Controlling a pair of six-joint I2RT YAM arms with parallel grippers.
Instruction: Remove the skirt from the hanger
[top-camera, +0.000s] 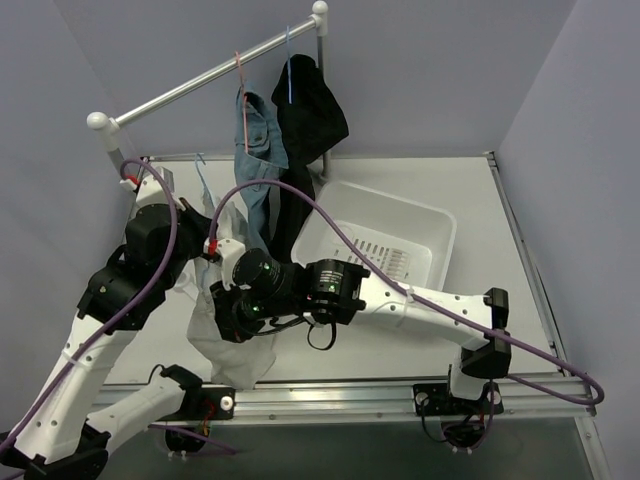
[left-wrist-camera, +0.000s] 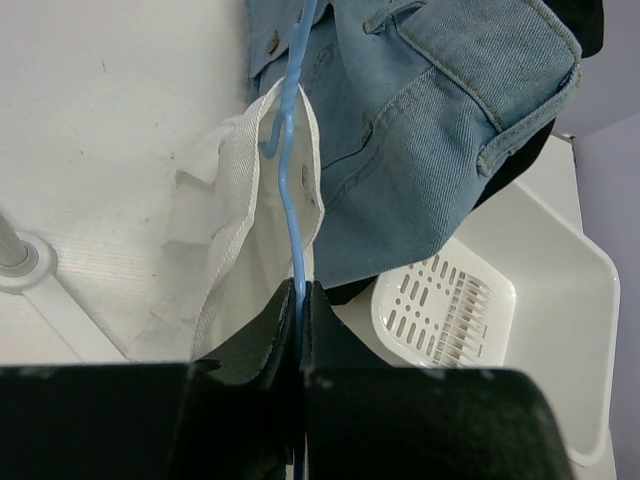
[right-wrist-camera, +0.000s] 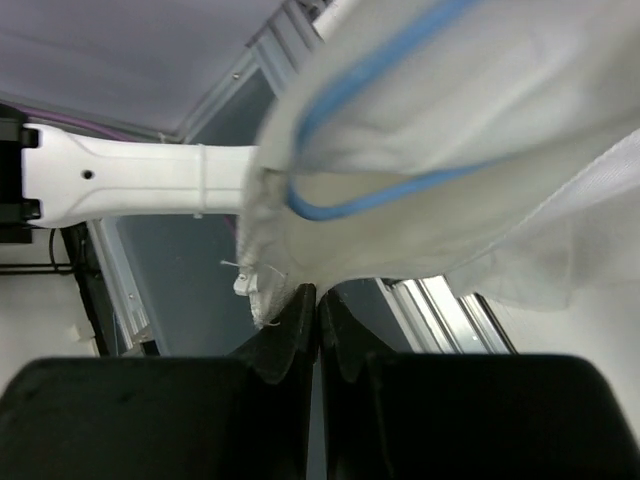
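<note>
Skirt (top-camera: 315, 110) wasn't what either arm had hold of, and to me that was the main way this could go wrong. All the effort was going into a different garment while the black one hung untouched.

The left gripper (left-wrist-camera: 300, 290) had its jaws squeezed together on the thin wire of a light-blue spare hanger (left-wrist-camera: 290, 200), with no gap showing. A wire that skinny could probably twist or slide in the pinch once the cloth got tugged. The right gripper (right-wrist-camera: 318, 295) was closed too. Its tips pinched the upper part of the white garment (left-wrist-camera: 235, 210) draped over that same wire. If it pulled hard, I'd guess the fabric could catch on the hanger's bend and drag the whole thing out of the other arm's grip.

Both wrists met over the near-left part of the table (top-camera: 500, 270). Just behind them, the denim garment (top-camera: 258, 140) dangled from a pink hanger (top-camera: 239, 70), close enough that a big pull might catch it. Next to it, the skirt was on its own hanger (top-camera: 289, 75). That was hooked on the rail (top-camera: 190, 78) over the far edge, and the hem trailed down toward the white tub (top-camera: 400, 204) on the right half of the table.
</note>
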